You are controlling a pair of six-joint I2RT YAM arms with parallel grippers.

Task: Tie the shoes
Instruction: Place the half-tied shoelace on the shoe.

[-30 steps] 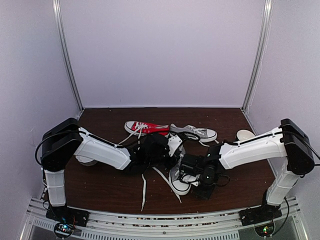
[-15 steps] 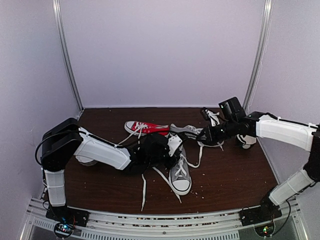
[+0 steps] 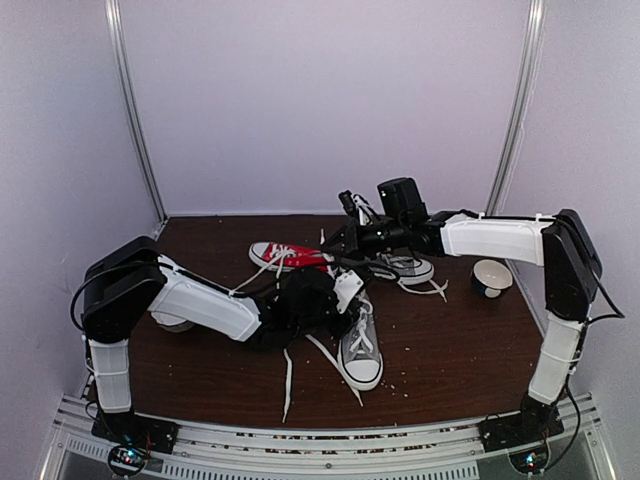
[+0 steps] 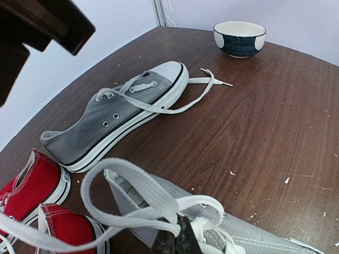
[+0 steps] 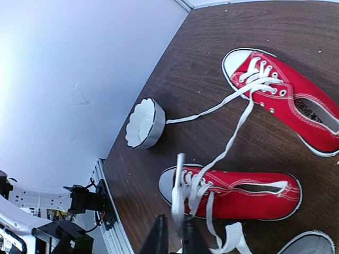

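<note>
Right hand has swung to the back of the desk, pinching a lace end high over the red sneakers. Left hand clamps the lace loop right at the near grey shoe, whose toe points nearward. The far grey shoe lies beyond.

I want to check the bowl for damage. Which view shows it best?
Left wrist: the bowl is larger and sharp, with its rim and blue side plain to see. The top view shows it small, from above. The right wrist view misses it.
</note>
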